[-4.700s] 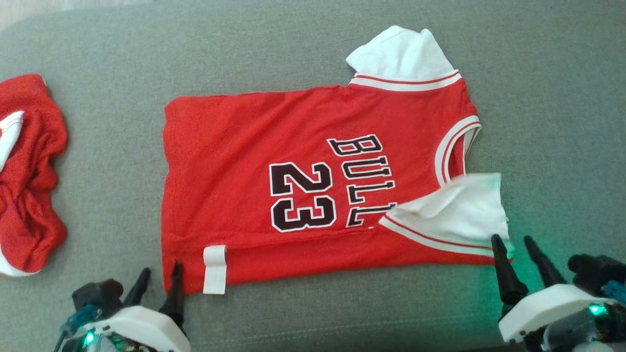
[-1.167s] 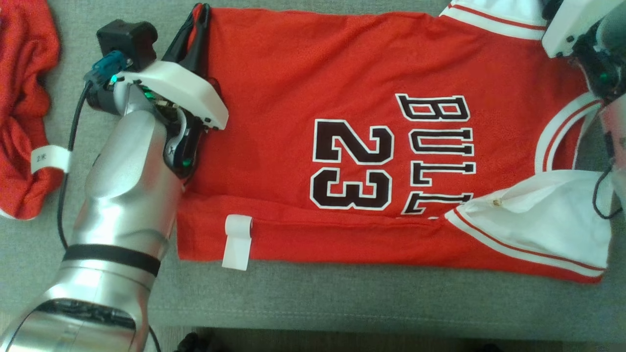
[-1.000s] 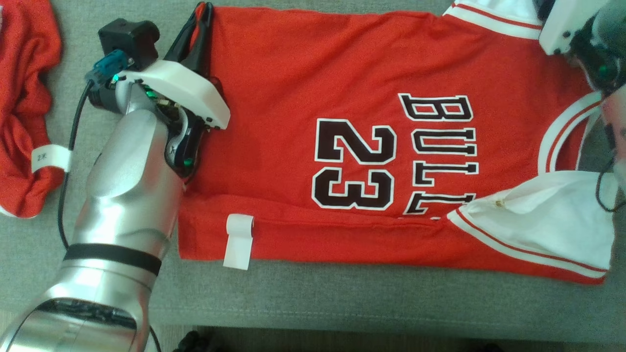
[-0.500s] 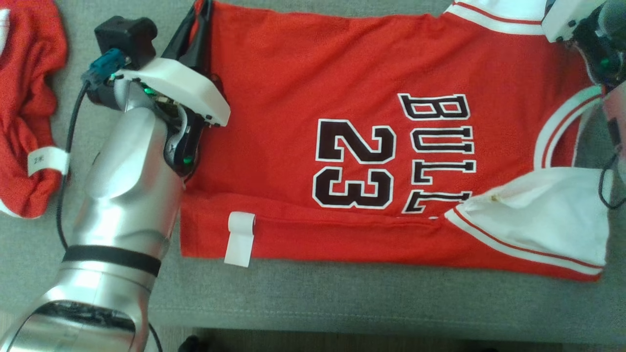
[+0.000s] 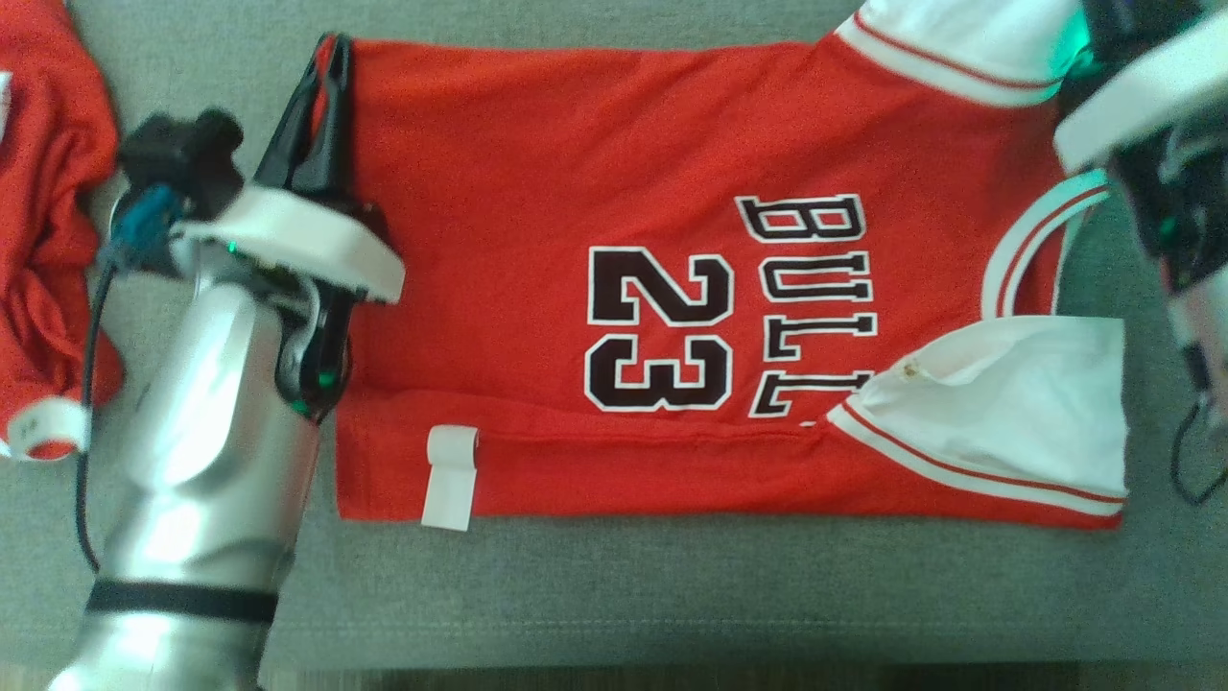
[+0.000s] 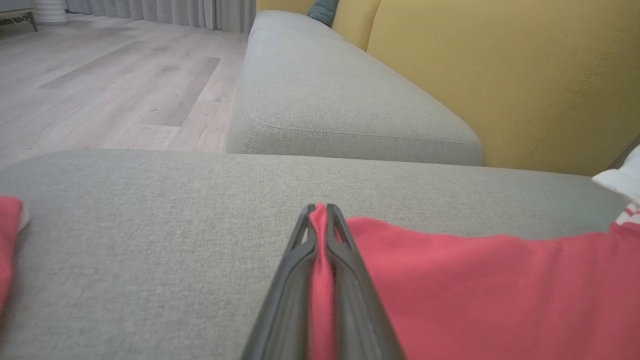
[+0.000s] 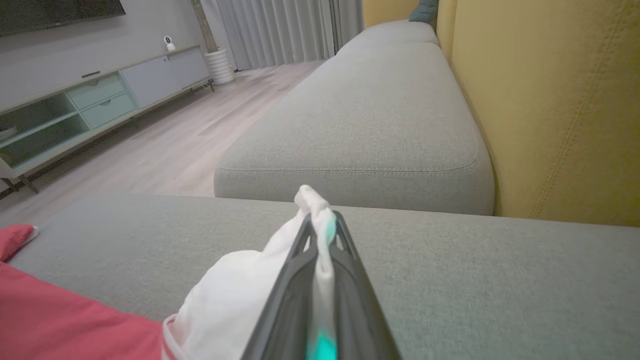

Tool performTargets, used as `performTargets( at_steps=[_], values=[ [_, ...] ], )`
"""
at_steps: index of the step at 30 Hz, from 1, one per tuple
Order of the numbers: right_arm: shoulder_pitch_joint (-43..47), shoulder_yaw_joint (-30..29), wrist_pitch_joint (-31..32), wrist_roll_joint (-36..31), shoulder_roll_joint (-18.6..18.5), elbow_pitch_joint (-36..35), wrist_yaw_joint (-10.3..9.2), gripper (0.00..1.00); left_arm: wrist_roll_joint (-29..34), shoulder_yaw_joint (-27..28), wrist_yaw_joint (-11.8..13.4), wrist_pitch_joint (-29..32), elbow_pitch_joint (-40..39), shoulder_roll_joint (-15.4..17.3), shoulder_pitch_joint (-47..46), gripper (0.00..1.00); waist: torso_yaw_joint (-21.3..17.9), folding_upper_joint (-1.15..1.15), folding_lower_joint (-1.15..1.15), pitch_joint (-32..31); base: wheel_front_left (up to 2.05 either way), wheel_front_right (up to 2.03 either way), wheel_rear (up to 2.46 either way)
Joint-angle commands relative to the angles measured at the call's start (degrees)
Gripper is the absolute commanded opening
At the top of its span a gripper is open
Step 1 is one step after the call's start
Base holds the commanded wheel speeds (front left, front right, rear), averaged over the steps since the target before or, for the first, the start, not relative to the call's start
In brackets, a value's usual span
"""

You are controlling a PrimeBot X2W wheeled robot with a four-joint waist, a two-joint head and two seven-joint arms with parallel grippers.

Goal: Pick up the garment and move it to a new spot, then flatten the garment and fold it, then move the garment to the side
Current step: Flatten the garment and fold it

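On the grey sofa cushion (image 5: 672,595), a red Bulls 23 jersey (image 5: 537,173) is spread flat, hem at the left, white sleeves at the right, near edge folded over. Its far left corner is pinched tight by the left gripper (image 6: 320,207), silver forearm (image 5: 206,441) stretched forward along the hem. Over at the right, the far white sleeve (image 5: 959,34) is clamped by the right gripper (image 7: 322,217).

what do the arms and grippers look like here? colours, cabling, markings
Left gripper: two long dark fingers, white wrist shell, black block with blue connector, black cable, green light. Forearm silver with a black band. Right gripper: matching dark fingers, white shell, teal glow.
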Motion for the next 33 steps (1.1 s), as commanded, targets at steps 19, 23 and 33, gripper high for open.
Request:
performTargets(
  at_steps=[19, 23, 33],
  values=[
    [36.9, -12.8, 0.5, -4.0, 6.0, -26.5, -0.05, 0.0, -4.7, 5.7, 5.0, 4.4, -21.6, 5.6, 22.2, 0.0, -3.3, 0.0, 0.0, -4.4, 0.0, 0.0, 0.0],
    [40.8, -14.8, 1.2, -5.0, 8.8, -28.0, -0.05, 0.0, -6.0, 6.0, 5.6, 6.1, -23.3, 5.7, 25.3, 0.0, -3.7, 0.0, 0.0, -4.6, 0.0, 0.0, 0.0],
    [47.1, -16.7, 2.8, -7.6, 12.3, -28.8, -0.05, 1.0, -8.0, 5.9, 7.1, 8.2, -23.6, 5.2, 31.1, 0.87, -4.1, 0.0, 0.0, -5.5, 0.0, 0.0, 0.0]
  ],
)
